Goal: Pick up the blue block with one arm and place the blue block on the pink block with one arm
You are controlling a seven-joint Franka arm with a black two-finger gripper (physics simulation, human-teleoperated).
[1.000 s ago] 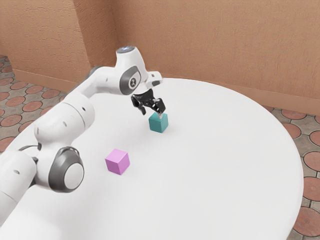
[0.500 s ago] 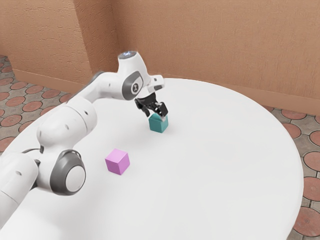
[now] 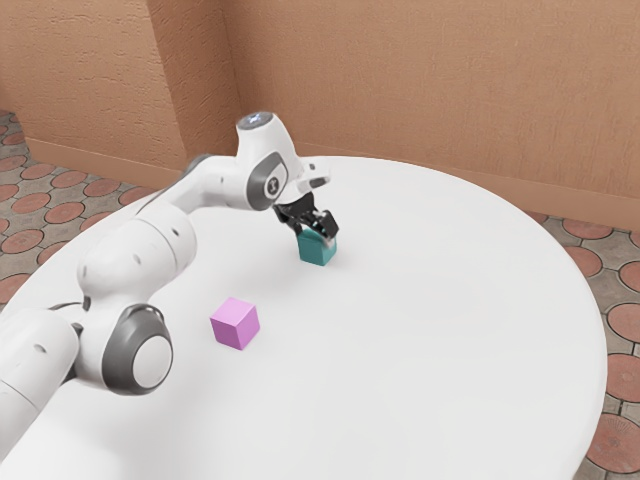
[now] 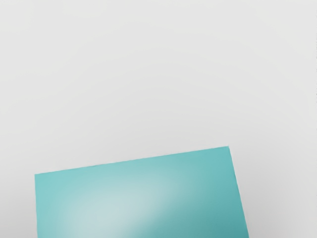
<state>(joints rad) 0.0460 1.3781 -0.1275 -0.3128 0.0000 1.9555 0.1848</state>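
Small teal-blue cube [image 3: 318, 249] sits on the round white worktop [image 3: 450, 330], well apart from the matte pink cube [image 3: 235, 323]. Black end effector [image 3: 315, 230] is low over it; pinching or spread, I cannot tell. A shallow, off-centre grip could let it slip

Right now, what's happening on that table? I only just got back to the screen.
The single arm has its gripper down at the top of the blue block, which sits on the white table and has not been lifted. In the wrist view the block is right under the hand. The pink block stands apart from it, nearer the camera and toward the exterior view's left, with nothing on it. So the pick-up is at its start and the stacking is not yet done.
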